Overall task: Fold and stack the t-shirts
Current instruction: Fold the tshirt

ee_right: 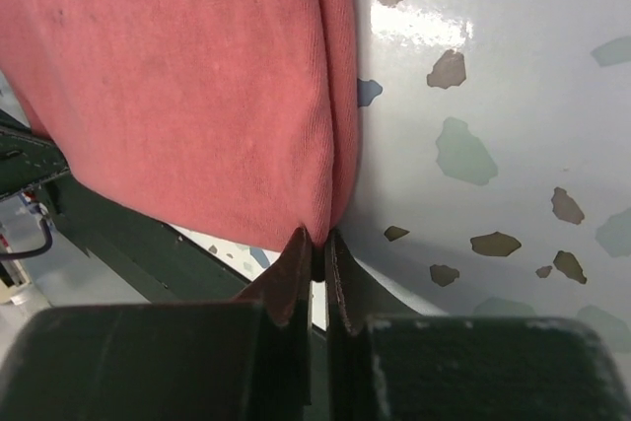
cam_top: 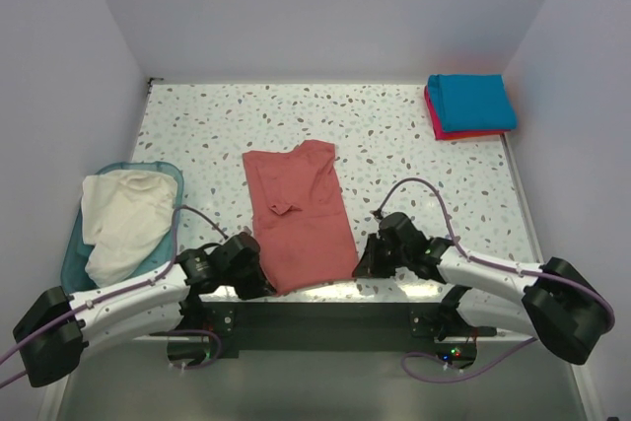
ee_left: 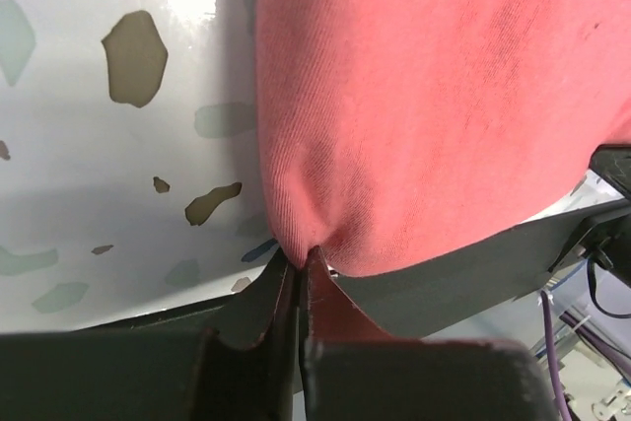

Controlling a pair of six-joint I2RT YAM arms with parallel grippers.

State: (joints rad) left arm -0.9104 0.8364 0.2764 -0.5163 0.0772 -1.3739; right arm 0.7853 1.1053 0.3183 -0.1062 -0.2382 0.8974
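Observation:
The dusty brick-red t-shirt lies as a long folded strip in the middle of the table, its near end at the front edge. My left gripper is shut on its near left corner. My right gripper is shut on its near right corner. The teal-blue t-shirt lies folded on the folded pinkish-red t-shirt at the far right corner. The cream-white t-shirt lies crumpled in the bin.
A light-blue plastic bin stands at the left edge of the speckled table. Grey walls close in the back and both sides. The dark frame at the table's front edge shows under both wrists.

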